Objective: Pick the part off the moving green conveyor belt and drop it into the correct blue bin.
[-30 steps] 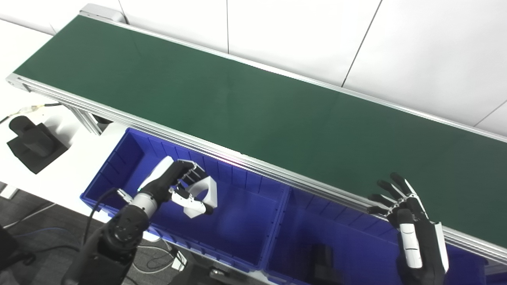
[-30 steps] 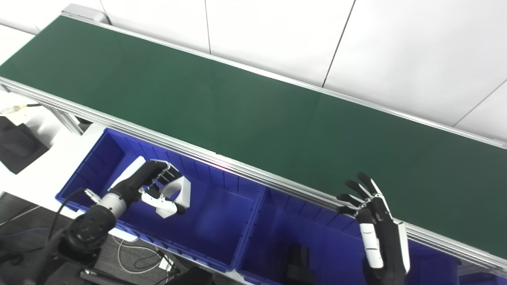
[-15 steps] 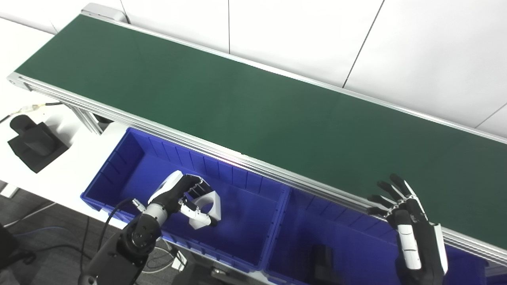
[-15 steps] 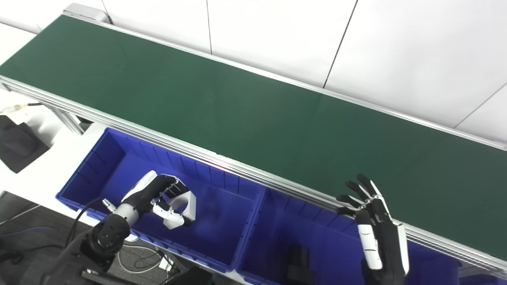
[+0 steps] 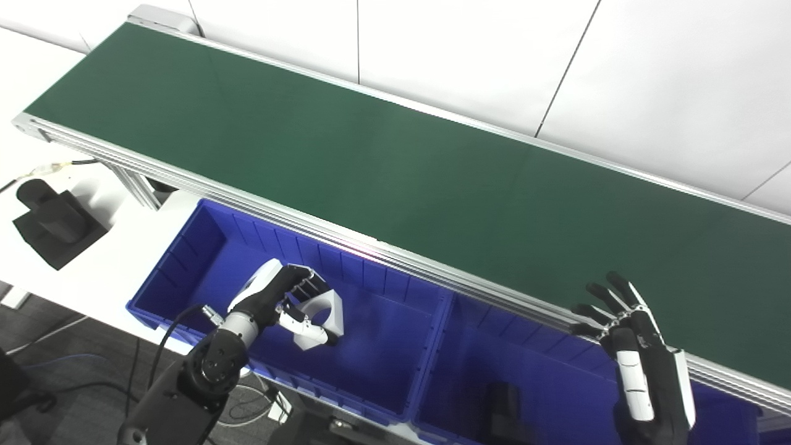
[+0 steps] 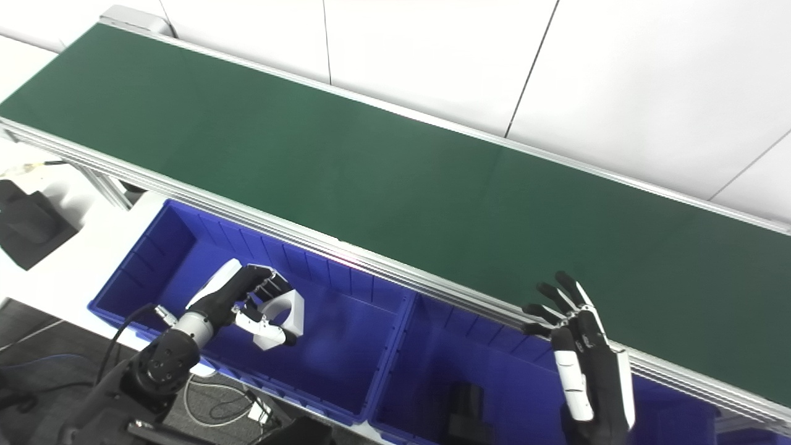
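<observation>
Now, from the left eye view, the green belt (image 5: pixel 395 167) runs slanting from the upper left to the lower right, with a silver rail along its near edge, and nothing lies on it. Below the rail sit 2 blue bins side by side. The left hand (image 5: pixel 278 296) hangs inside the left bin (image 5: pixel 179 259), its fingers curled around a white part (image 5: pixel 324 309) with a round hole through it; the thumb presses on the near side of the part. The part is held above the bin floor, though how high is hard to tell. The right hand (image 5: pixel 642 352) is held up over the right bin (image 5: pixel 469 346), just in front of the rail, with its fingers spread wide and nothing in them. A dark object (image 5: pixel 503 402) lies in the right bin near the bottom edge; its shape is too dim to make out. A black block (image 5: pixel 52 219) rests on the white table to the far left.

From the right eye view, the same scene sits a little to the left. The left hand (image 6: pixel 247 300) grips the white part (image 6: pixel 287 312) within the left bin (image 6: pixel 142 247), and the right hand (image 6: pixel 584 352) stands open with fingers fanned toward the belt (image 6: pixel 371 161). The black block is partly cut off at the left edge.
</observation>
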